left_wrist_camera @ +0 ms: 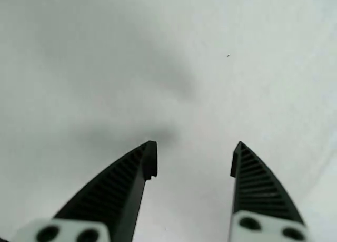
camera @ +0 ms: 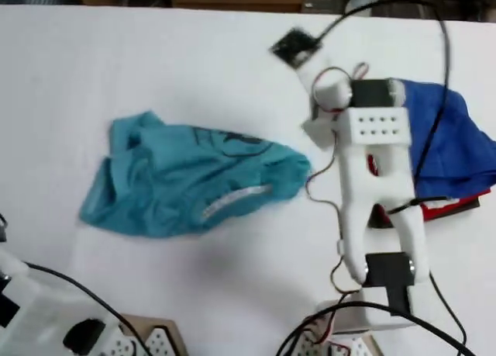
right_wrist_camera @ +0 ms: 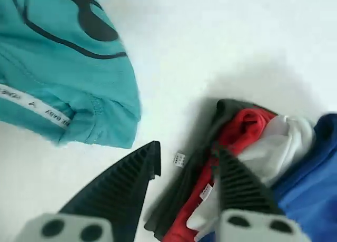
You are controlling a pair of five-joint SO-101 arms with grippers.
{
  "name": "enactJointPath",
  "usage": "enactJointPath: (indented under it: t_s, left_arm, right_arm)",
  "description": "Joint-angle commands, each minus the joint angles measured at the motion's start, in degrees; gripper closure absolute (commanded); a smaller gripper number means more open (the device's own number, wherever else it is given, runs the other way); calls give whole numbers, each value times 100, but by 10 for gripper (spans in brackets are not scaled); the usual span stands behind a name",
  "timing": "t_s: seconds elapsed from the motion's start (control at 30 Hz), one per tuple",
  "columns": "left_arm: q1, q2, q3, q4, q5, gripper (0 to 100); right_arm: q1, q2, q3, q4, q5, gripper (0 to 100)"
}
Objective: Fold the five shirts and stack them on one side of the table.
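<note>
The right fingers (right_wrist_camera: 121, 192) stand apart, holding nothing, one over the edge of the stack of folded shirts (right_wrist_camera: 253, 126), the crumpled teal shirt (right_wrist_camera: 58, 68) near the other. The left fingers (left_wrist_camera: 121, 189) gape, empty, over the table (left_wrist_camera: 158, 68).

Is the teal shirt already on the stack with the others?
No, the teal shirt lies crumpled alone on the table, apart from the stack.

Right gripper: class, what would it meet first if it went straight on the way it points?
Probably the bare table between the teal shirt and the folded stack; depth is unclear.
</note>
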Motion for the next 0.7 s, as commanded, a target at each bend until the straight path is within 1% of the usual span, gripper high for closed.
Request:
enactJointPath:
  t_s: [0.0,0.07,0.1,0.17,0.27,0.37,0.5,0.67]
  left_arm:
    - [70,0,-224,-26,53,751]
    - [35,0,-242,-26,53,751]
    - [9,-9,-268,-26,53,751]
    - [-167,-35,-330,-149,88,751]
    - [-747,-9,-699,-229,598,751]
    - [-1398,-9,-963,-229,703,751]
    - [-2075,0,-1112,-255,686,751]
    - [-2462,0,-1112,-220,668,751]
  right_arm:
    - [-259,-365,-308,338,0,731]
    - [-936,-400,-202,725,-26,741]
    - [-1341,-444,-97,813,-167,755]
    - [-2141,-602,167,752,-413,781]
    - [-3152,-796,686,163,-484,786]
    - [-3899,-752,1240,-479,-492,786]
    - [-4541,-374,1873,-1147,-492,786]
    - [-4725,347,2330,-1930,-492,786]
